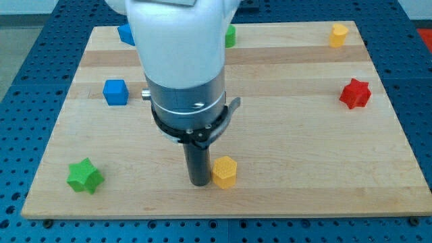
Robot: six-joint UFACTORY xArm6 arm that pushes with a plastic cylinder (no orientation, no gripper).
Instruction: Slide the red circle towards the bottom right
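While the white arm point(181, 50) hangs straight down over the middle of the tabletop point(283, 142), its wide body fills the centre of the view from the top edge, narrowing to a grey collar with a black clamp ring and then to the dark straight rod. My tip point(199, 183) meets the wood low in the view, just left of the yellow hexagon block point(225, 171), which sits at its 3 o'clock, so close that I cannot tell whether they touch. No claw is fitted, so nothing is held; the rod ends plainly. The red circle named in the task cannot be made out anywhere; the only red piece visible is the red star block point(355, 93), far off at 2 o'clock from my tip near the view's right edge. A green star block point(85, 176) lies at 9 o'clock from my tip near the lower left corner. A blue cube point(115, 92) rests at 10 o'clock, left of the arm. A second blue block point(125, 33) peeks out at the top, partly hidden by the arm, its shape unclear. A green block point(231, 36) shows only an edge beside the arm at 12 o'clock. A small yellow block point(338, 34) stands near the top right corner. All pieces look like matt plastic; the tabletop is pale jointed wood planks over a blue perforated base point(20, 74).
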